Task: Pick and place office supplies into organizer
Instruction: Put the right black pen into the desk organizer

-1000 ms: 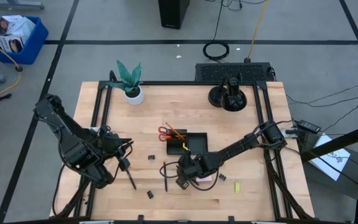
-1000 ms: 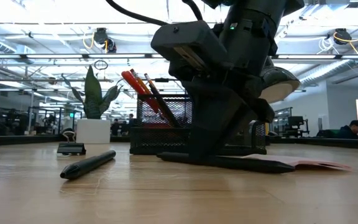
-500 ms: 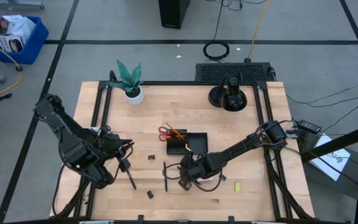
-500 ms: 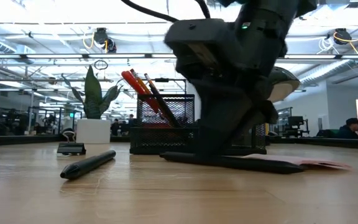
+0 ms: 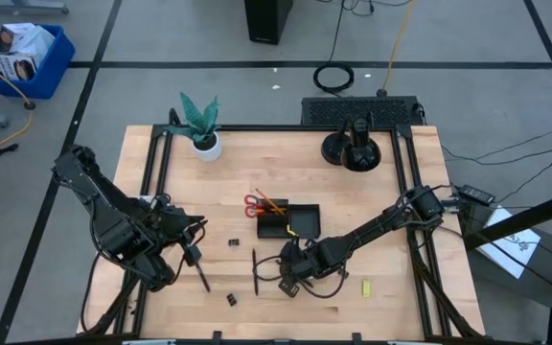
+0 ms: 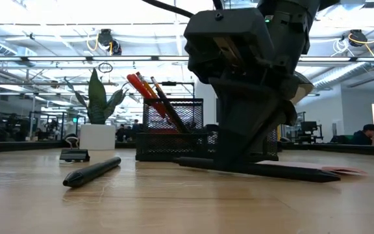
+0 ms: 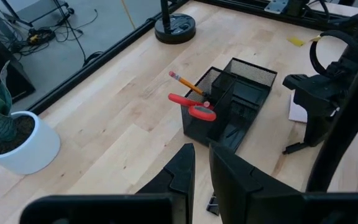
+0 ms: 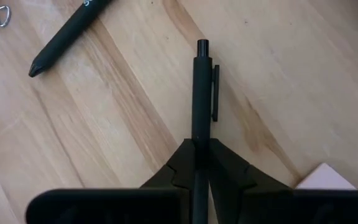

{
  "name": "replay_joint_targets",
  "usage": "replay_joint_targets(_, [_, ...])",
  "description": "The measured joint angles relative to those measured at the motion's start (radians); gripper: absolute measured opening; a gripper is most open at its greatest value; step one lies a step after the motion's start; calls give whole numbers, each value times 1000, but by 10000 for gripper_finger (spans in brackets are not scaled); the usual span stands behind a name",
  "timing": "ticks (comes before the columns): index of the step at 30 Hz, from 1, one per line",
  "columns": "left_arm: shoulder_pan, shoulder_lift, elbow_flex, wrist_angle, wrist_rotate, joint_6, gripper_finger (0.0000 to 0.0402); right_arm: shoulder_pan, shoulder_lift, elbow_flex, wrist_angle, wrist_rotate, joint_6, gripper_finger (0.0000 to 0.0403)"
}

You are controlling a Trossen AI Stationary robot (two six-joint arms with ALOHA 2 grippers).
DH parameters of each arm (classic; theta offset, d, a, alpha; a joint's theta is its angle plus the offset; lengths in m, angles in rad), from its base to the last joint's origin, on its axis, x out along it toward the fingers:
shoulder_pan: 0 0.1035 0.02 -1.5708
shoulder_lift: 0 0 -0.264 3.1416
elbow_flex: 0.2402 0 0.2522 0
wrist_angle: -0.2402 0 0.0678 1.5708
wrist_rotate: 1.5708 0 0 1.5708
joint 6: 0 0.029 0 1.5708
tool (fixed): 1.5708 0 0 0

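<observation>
My right gripper [image 5: 288, 280] is low over the table's near middle, shut on a black pen [image 8: 202, 87]. A second black pen [image 5: 254, 271] lies flat on the wood beside it, and a third [image 5: 202, 278] lies near my left gripper [image 5: 192, 254]. That gripper hovers at the left with a narrow empty gap between its fingers [image 7: 185, 169]. The black organizer [image 5: 290, 220] stands mid-table with red-handled scissors [image 7: 194, 107] and orange pencils [image 7: 182, 79] leaning in it. A pink sticky pad [image 6: 333, 171] lies under my right arm. My right gripper pinches the pen's barrel [image 8: 201, 138] between its two fingers. They come from above, slanting down, and lie across the pen. The clip end [image 8: 214, 93] sticks out beyond the fingertips. The pen runs nearly level, just over the wood [image 6: 284, 171]; whether it clears the table I cannot tell.
Small black binder clips [image 5: 233, 244] [image 5: 230, 299] lie near the loose pens. A yellow-green piece [image 5: 366, 287] lies at the near right. A potted plant [image 5: 199, 125] stands at the far left and a round black stand base [image 5: 353, 151] at the far right.
My right gripper has risen a little and shifted toward the table's right and near edge, tipping slightly. The held pen has gone along with it. The other pens and my left gripper have kept still.
</observation>
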Motion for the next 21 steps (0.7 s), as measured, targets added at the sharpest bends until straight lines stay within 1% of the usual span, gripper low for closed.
replay_joint_targets(9, [0, 0, 0, 0, 0, 0, 53, 0, -1, 1, 2, 1, -6, 19])
replay_joint_targets(12, [0, 0, 0, 0, 0, -1, 53, 0, -4, 1, 20, -17, -14, 19])
replay_joint_targets(17, [0, 0, 0, 0, 0, -1, 53, -1, -43, 2, 40, -10, -41, 19])
replay_joint_targets(21, [0, 0, 0, 0, 0, -1, 53, -1, -89, 3, 48, 26, -65, 19])
